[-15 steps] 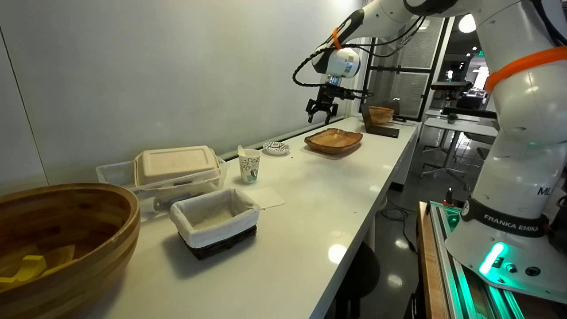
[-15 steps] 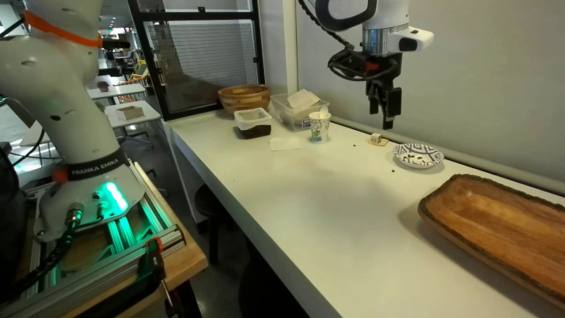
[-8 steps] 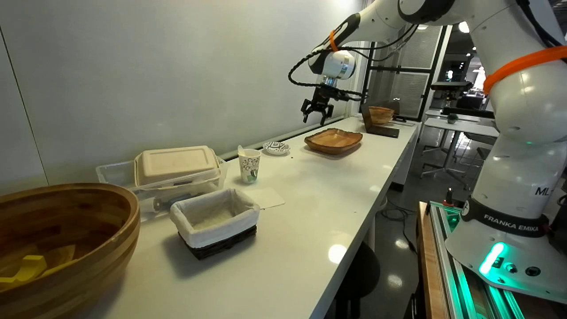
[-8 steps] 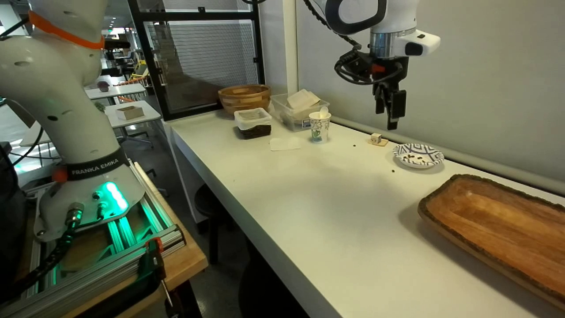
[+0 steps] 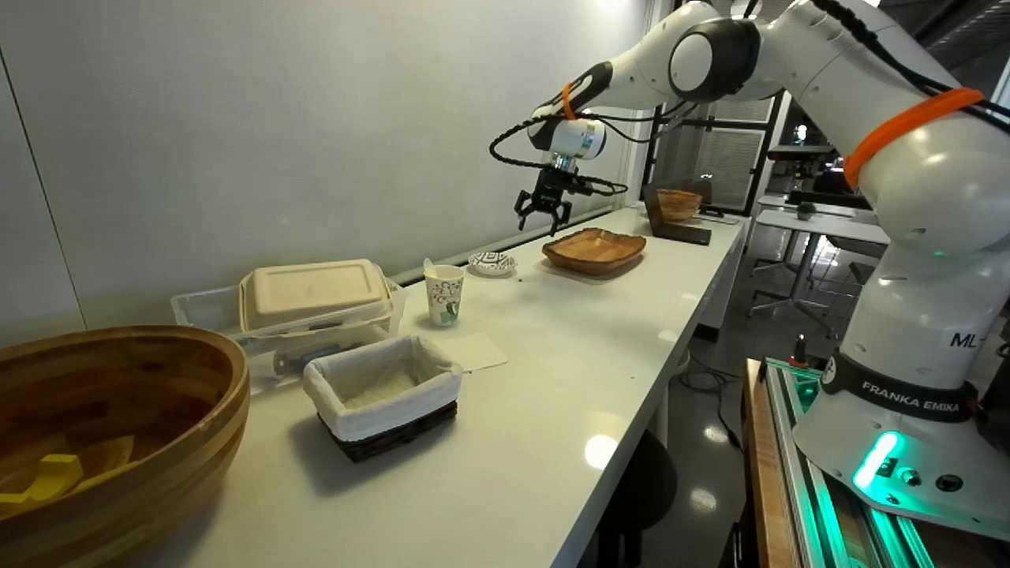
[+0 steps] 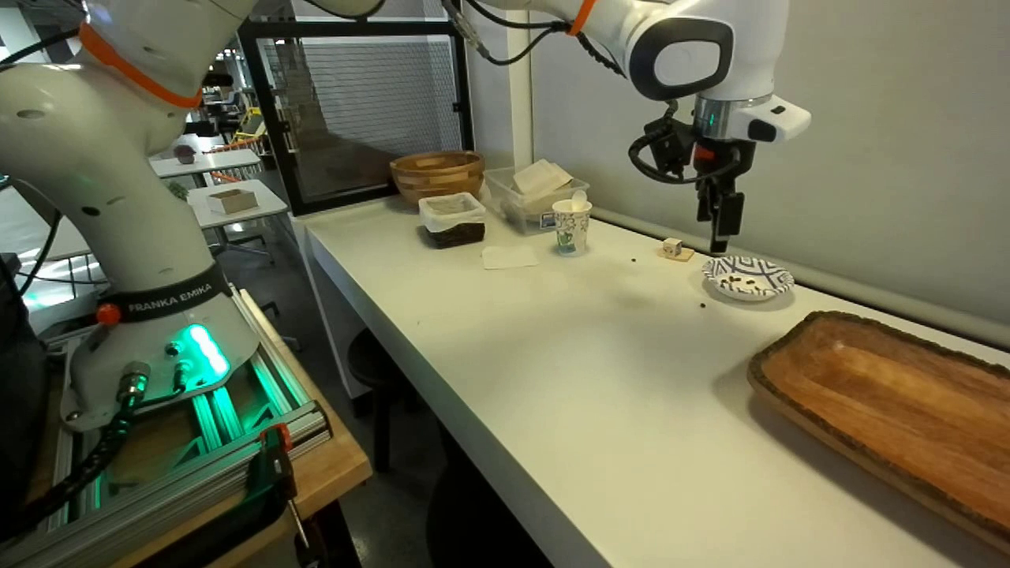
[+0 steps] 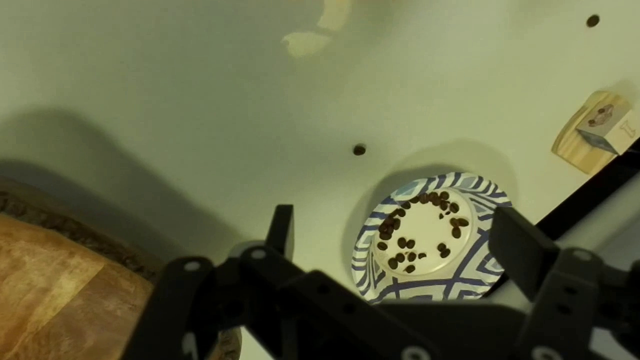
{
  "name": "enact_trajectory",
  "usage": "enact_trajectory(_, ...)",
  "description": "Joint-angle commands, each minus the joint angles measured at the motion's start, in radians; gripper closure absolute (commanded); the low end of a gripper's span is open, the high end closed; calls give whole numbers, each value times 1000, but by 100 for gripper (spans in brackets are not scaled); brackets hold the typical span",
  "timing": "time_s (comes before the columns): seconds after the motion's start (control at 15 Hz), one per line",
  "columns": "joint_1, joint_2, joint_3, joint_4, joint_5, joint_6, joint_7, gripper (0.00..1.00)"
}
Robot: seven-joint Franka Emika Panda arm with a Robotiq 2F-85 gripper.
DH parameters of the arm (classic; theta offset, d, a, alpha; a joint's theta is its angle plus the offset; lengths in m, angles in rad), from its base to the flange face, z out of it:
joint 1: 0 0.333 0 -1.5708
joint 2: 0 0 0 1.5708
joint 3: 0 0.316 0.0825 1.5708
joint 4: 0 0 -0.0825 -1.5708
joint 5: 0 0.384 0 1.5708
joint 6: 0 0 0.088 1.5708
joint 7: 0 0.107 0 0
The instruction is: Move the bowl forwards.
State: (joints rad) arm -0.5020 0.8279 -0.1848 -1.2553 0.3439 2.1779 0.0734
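- Overall, a long white counter (image 6: pixel 552 379) runs along a plain wall (image 6: pixel 892 166); the work sits at the wall side.
- Franka arm (image 5: pixel 939 197): reaches over the counter from the side opposite the wall, wrist turned down.
- Brown wooden tray (image 6: pixel 899 402), dark rough edge: near the bowl, a gap between them. A neighbour to steer clear of.
- Robotiq gripper (image 5: pixel 537 227): fingers spread wide, nothing held, tips up off the counter and touching nothing. Step in hand, by my judgement: the approach, no grasp made yet.
- Patterned paper bowl (image 7: pixel 426 225), white with blue figures, shallow: upright on the counter, close to the wall. In the wrist view it shows between the fingers, off toward the one nearer the wall, which hides a bit of rim. Next move probably calls for lowering with some recentring. A pinch on the rim looks likelier than spanning the whole bowl; then a slow, level carry or slide. Which way counts as forwards, the views don't settle.
- Small printed wooden cube (image 7: pixel 606 125) on a flat wooden piece (image 7: pixel 580 151): to the side of the bowl, apart from it.
- Coffee beans (image 7: pixel 388 228), by their look: scattered inside the bowl, two loose on the counter, one of those near the rim. Rough or tilted handling may spill them.
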Motion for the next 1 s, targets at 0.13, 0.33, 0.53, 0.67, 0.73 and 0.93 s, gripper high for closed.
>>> enact_trajectory(0.13, -60, 244, 28, 318, 42, -53, 63, 0)
enact_trajectory(0.33, -78, 330, 34, 418, 38, -56, 80, 0)
enact_trajectory(0.53, -98, 402, 55, 504, 47, -30, 70, 0)
enact_trajectory(0.67, -107, 442, 67, 558, 50, -32, 74, 0)
enact_trajectory(0.73, -108, 462, 70, 583, 46, -29, 75, 0)
enact_trajectory(0.93, -130, 494, 122, 623, 18, -8, 90, 0)
